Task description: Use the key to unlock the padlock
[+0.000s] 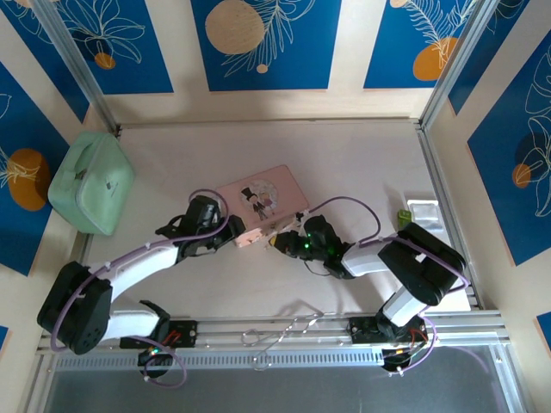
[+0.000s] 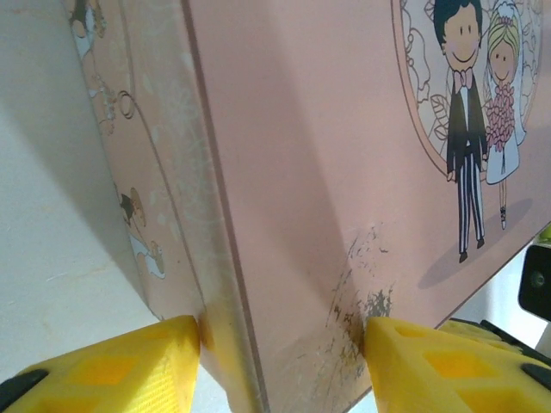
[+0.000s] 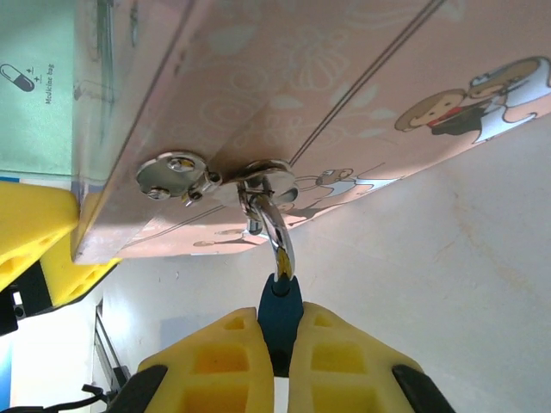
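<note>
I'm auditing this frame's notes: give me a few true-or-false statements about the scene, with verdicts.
1. The right gripper is clamped on the padlock. True.
2. The padlock lies loose, away from the pink tin. False: its shackle hangs from the tin's clasp.
3. The left gripper straddles the tin's corner. True.
4. The mint bag sits right of the tin. False: it is on the left.

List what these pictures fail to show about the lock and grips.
- Padlock body and keyhole: right wrist view, buried between the right fingers; key indistinguishable.
- Padlock in top view: too small, under the right gripper.
- Left fingers against the pink tin: left wrist view, bottom edge cuts them; firm grip unclear.
</note>
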Controlling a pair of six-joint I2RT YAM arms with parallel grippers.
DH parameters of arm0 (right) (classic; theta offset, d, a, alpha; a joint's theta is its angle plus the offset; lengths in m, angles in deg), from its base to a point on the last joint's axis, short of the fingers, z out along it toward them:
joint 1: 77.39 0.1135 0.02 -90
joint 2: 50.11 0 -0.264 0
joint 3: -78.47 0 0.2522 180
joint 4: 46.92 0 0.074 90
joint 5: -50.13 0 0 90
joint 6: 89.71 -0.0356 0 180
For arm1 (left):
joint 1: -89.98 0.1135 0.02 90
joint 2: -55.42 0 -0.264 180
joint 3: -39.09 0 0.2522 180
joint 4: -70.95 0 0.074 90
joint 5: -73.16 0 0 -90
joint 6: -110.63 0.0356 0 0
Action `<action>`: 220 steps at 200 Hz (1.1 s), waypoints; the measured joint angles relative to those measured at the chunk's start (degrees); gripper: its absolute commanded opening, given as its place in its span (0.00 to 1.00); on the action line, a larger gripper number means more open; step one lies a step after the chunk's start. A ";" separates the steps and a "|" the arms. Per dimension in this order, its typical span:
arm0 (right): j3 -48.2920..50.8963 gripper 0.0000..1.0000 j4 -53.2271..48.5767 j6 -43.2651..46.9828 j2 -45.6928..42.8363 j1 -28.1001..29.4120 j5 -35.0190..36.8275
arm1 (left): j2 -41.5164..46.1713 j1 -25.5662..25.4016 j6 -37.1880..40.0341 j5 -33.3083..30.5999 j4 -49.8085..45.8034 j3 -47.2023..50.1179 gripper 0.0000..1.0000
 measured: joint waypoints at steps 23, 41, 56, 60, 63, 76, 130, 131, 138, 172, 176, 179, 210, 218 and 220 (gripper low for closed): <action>0.42 0.00 -0.07 0.13 -0.02 -1.22 -0.66 | -1.40 0.28 1.09 -0.13 -0.50 -1.42 0.52; 0.50 0.00 -0.17 0.15 -0.24 -1.64 -1.55 | -1.70 0.52 1.84 -0.09 -0.83 -1.75 0.52; 0.61 0.00 0.04 0.11 -0.28 -1.68 -1.75 | -2.25 1.01 2.75 0.57 -1.01 -2.25 0.51; 0.72 0.00 0.24 0.04 -0.28 -1.68 -1.75 | -2.47 1.16 2.93 0.81 -0.98 -2.38 0.51; 0.85 0.00 0.55 -0.11 -0.28 -1.68 -1.79 | -2.58 1.25 3.04 1.01 -1.05 -2.51 0.51; 1.36 0.00 1.86 -0.55 -0.24 -1.55 -1.75 | -3.39 1.81 3.87 1.81 -1.18 -3.21 0.50; 1.92 0.00 3.69 -1.66 0.17 -1.38 -1.44 | -5.42 3.45 5.64 2.95 -1.14 -4.83 0.50; 1.90 0.00 3.67 -1.66 0.17 -1.38 -1.44 | -5.44 3.48 5.62 2.95 -1.11 -4.83 0.50; 1.77 0.00 3.50 -1.64 0.17 -1.38 -1.44 | -5.57 3.61 5.81 3.19 -0.96 -4.87 0.50; 1.33 0.00 3.28 -1.70 0.20 -1.29 -1.07 | -7.17 4.52 7.48 4.33 -0.98 -6.25 0.49; 1.31 0.00 3.28 -1.79 0.20 -1.14 -0.98 | -7.48 4.66 7.78 4.52 -1.01 -6.49 0.49; 1.31 0.00 3.30 -1.84 0.20 -1.05 -0.81 | -7.61 4.74 7.87 4.70 -1.01 -6.62 0.49; 1.31 0.00 3.48 -2.32 0.17 -0.04 1.20 | -8.83 5.35 9.33 5.38 -1.27 -7.72 0.49; 1.29 0.00 3.48 -2.49 0.17 0.04 1.55 | -9.01 5.66 9.75 5.73 -1.38 -7.91 0.51; 1.29 0.00 3.48 -2.49 0.17 0.07 1.57 | -9.07 5.73 9.73 5.79 -1.42 -7.96 0.51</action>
